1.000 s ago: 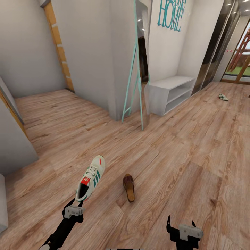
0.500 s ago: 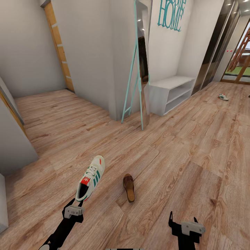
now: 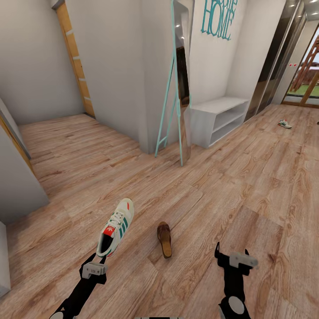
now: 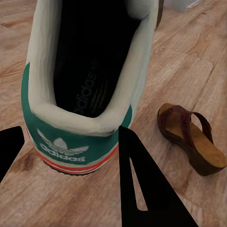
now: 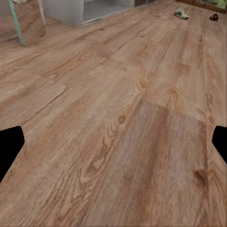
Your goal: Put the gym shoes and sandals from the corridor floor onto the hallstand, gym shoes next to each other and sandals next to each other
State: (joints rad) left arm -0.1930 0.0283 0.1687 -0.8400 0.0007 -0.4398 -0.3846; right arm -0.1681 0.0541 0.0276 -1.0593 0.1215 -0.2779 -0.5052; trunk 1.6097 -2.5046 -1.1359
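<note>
The left gripper [image 3: 103,258] clasped the heel of a gym shoe [image 3: 116,226], its toe pointing away. A sandal [image 3: 164,239] lay just right of it on the corridor floor [image 3: 230,186]. The right gripper [image 3: 230,256] hung over bare planks, fingers wide. The hallstand [image 3: 218,118] stood far off, with another gym shoe [image 3: 285,124] beyond.

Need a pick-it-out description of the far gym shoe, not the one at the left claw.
Start at the pale grey hallstand against the wall under the teal HOME lettering. Go on down the corridor toward the glass door; a small pale gym shoe lies on the floor. The other sneaker sits near, beside a brown sandal.
</note>
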